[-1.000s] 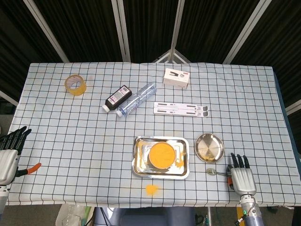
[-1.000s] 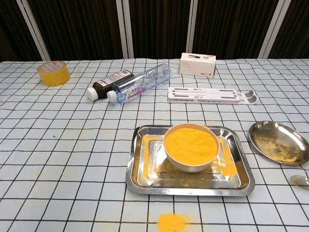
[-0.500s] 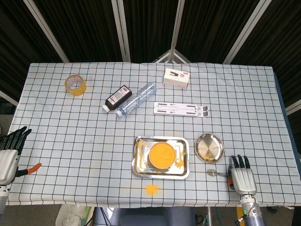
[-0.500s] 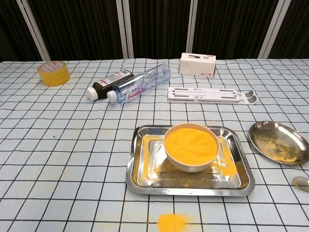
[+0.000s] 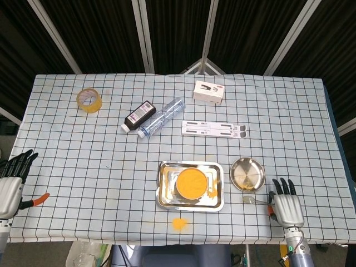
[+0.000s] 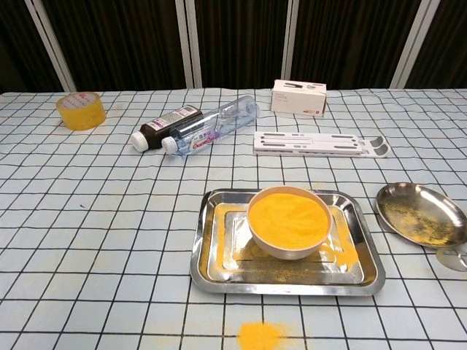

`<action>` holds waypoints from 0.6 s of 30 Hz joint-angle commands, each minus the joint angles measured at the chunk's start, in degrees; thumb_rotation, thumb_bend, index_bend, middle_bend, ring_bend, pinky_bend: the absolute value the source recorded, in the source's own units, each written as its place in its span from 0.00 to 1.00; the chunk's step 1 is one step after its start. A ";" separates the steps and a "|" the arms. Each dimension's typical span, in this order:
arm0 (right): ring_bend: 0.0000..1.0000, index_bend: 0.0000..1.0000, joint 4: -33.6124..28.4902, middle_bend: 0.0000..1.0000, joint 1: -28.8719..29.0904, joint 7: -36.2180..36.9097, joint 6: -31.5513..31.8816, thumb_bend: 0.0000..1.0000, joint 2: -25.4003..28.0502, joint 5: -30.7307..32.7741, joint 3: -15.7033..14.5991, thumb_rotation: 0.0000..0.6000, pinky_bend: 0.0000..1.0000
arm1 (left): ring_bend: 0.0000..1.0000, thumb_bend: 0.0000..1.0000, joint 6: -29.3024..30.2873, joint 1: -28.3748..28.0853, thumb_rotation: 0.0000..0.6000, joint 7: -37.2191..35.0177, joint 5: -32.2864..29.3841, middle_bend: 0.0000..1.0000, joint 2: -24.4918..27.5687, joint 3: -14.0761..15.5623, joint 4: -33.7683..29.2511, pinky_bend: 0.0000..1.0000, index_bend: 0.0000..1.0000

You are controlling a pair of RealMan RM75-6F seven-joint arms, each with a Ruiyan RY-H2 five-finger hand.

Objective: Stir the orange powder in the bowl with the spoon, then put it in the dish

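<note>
Picking up the spoon [image 5: 249,199] | right hand [image 5: 287,207] closed on its handle, holding it | left hand [image 5: 10,183] empty | next: lift | bowl [image 6: 289,220] of orange powder waits in tray [image 6: 204,251] | dish [image 6: 422,214] just behind spoon

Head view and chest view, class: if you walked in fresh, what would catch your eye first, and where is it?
The bowl heaped with bright orange powder stands out, sitting in a steel tray near the table's front edge. Just in front of the tray lies a spilled orange patch on the checked cloth. To the right sits a round steel dish dusted with powder, with the spoon beside it, held in the right hand.
</note>
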 commanded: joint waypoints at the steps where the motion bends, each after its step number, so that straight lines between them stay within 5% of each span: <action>1: 0.00 0.62 -3.09 0.15 1.17 -0.88 0.50 0.46 1.84 -0.04 1.75 1.00 0.00 | 0.00 0.00 0.00 0.00 1.00 0.12 0.03 0.00 -0.04 0.05 0.06 0.00 0.00; 10: 0.00 0.62 -13.50 0.15 4.75 -8.20 0.24 0.46 4.83 0.95 5.45 1.00 0.00 | 0.00 0.00 -0.42 -0.22 1.00 -0.17 0.07 0.00 0.02 0.10 0.15 0.00 0.00; 18: 0.00 0.62 -19.10 0.15 8.82 -18.33 -1.82 0.46 1.26 4.24 6.69 1.00 0.00 | 0.00 0.00 -0.57 -0.27 1.00 -0.66 0.16 0.00 0.22 0.20 0.08 0.00 0.00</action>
